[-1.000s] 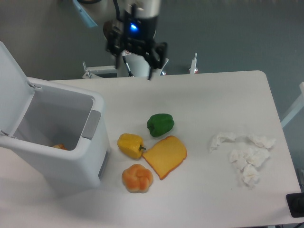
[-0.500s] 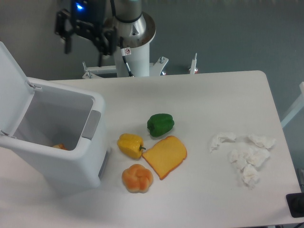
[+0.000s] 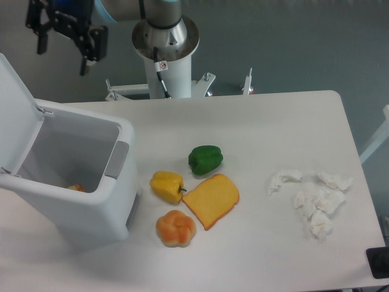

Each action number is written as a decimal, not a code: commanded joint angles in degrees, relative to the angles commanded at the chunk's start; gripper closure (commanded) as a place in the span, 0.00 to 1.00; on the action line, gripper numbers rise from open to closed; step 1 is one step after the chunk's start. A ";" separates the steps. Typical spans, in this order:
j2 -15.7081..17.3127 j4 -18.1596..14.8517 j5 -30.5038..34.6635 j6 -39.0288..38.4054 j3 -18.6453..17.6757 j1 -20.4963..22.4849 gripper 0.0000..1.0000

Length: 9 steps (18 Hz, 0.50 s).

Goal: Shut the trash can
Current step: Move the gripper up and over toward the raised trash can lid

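While the claw [image 3: 62, 59] hung above the desk's back edge near the arm's base a second ago, it now sits far to the left, up in the air beyond the trash can [image 3: 73, 182], its two fingers spread apart and holding nothing. That trash can stands on the left part of the desk [image 3: 267, 121], unmoved, lid [image 3: 15, 115] tipped up and open, below and in front of the claw. Right of the trash can lie toy foods, unchanged.
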 joint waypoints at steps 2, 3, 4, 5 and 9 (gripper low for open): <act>-0.09 0.27 -0.26 -1.06 0.35 -1.23 0.00; -0.52 0.53 -0.52 -1.84 0.96 -1.59 0.00; -1.31 1.41 -0.61 -2.98 1.49 -1.94 0.00; -2.02 2.55 -0.62 -4.21 2.19 -2.72 0.00; -4.48 4.57 -0.62 -7.21 4.21 -5.54 0.00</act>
